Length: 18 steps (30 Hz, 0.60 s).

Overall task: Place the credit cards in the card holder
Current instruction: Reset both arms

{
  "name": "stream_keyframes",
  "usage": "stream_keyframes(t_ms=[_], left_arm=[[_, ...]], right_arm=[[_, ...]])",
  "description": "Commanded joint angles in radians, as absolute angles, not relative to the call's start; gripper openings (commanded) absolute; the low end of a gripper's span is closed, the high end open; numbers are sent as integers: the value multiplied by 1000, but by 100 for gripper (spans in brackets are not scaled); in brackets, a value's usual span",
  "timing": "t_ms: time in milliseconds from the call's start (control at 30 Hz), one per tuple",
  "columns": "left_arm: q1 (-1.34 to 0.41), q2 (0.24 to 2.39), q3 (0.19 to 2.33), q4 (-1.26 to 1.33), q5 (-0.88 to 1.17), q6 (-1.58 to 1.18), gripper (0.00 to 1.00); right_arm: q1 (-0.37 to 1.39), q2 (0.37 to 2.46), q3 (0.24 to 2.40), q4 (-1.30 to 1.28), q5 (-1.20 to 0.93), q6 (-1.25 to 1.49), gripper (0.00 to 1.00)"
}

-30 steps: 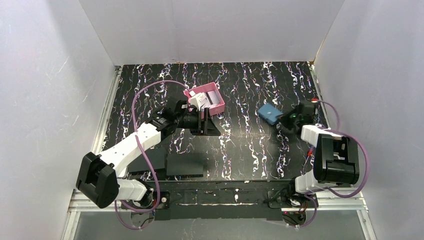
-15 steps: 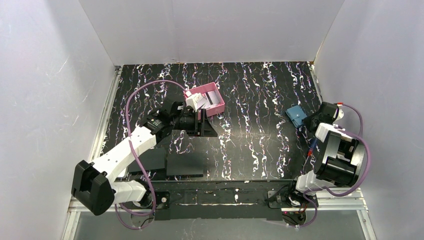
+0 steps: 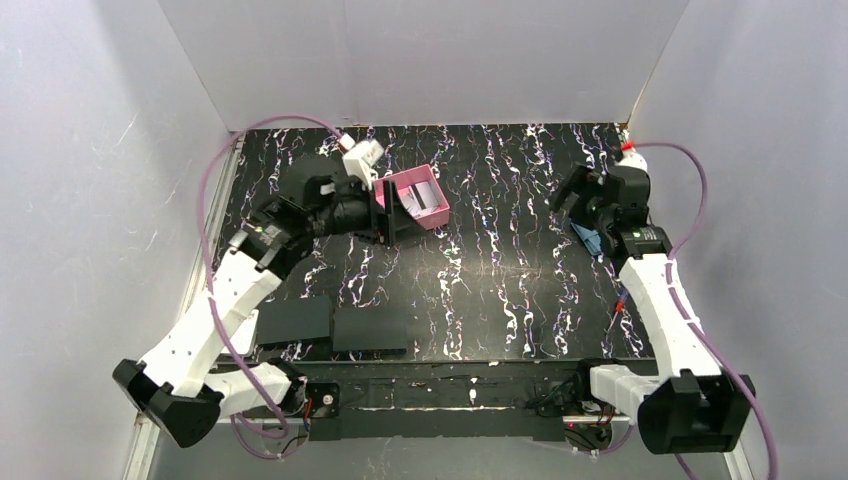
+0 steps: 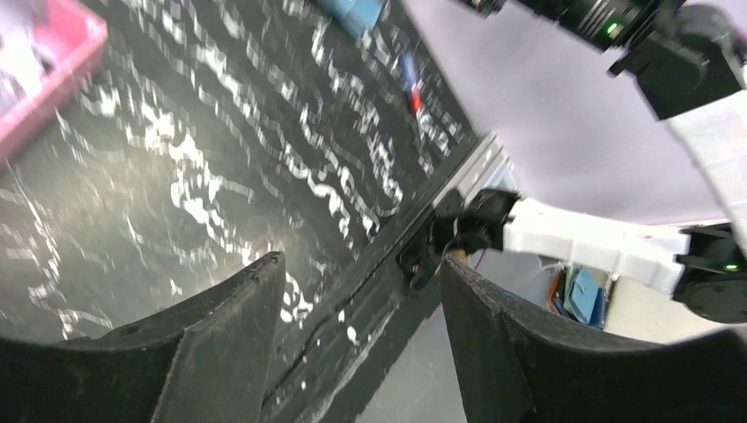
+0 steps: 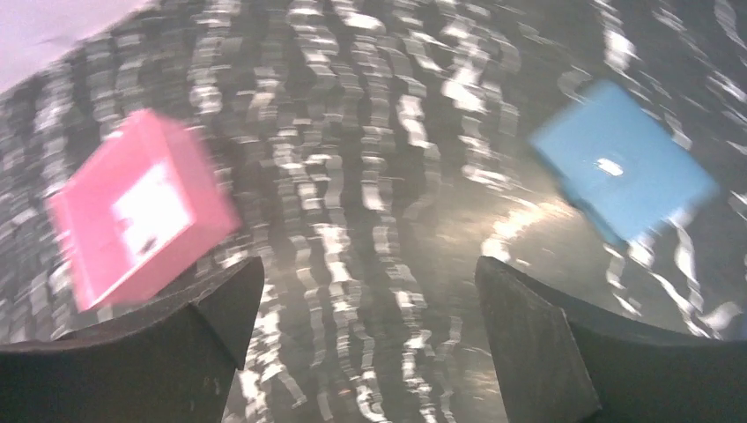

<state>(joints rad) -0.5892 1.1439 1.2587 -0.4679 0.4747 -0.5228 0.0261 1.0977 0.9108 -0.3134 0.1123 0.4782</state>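
Card holder [image 3: 408,180], a low pink box, sits on the black-and-white marbled bench [image 3: 500,290]. The credit cards [image 3: 426,196] show only as a white patch inside it. The right wrist view is blurred by motion and the overhead view is too distant, so the number of cards cannot be made out.

The left gripper [image 3: 388,212] hangs high above the bench near the holder's left wall, jaws apart with nothing between them. It does not touch the wall. Its own wrist view catches only a corner of the holder, cut off at the frame's edge.

Well to the right of the holder, the right gripper [image 3: 572,200] hangs above the bench, jaws wide apart and empty. A blue case [image 3: 590,241] lies right of the holder. From overhead it is largely hidden under the right arm [image 3: 660,290], though the right wrist camera shows it flat on the bench. Two black pads [image 3: 293,320] lie side by side, nearer the arm bases than the holder and to its left.

A second earlier the left gripper was lower, beside the holder; it has since risen. The right jaws, then shut beside the blue case nearer the holder, have drawn it rightward and opened.
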Motion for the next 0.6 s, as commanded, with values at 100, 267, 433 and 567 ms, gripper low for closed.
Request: stream_keyframes(t_ms=[100, 267, 433, 567], left_arm=[[-581, 1062, 1603, -618, 365, -380, 67], [-581, 955, 1706, -623, 197, -289, 77], [-581, 822, 1686, -556, 31, -223, 96], [-581, 719, 1619, -458, -107, -172, 98]], right_arm=[[112, 1058, 1279, -512, -233, 371, 98], [112, 1032, 1461, -601, -201, 362, 98], [112, 984, 1637, -665, -15, 357, 98], [112, 884, 1659, -654, 195, 345, 98]])
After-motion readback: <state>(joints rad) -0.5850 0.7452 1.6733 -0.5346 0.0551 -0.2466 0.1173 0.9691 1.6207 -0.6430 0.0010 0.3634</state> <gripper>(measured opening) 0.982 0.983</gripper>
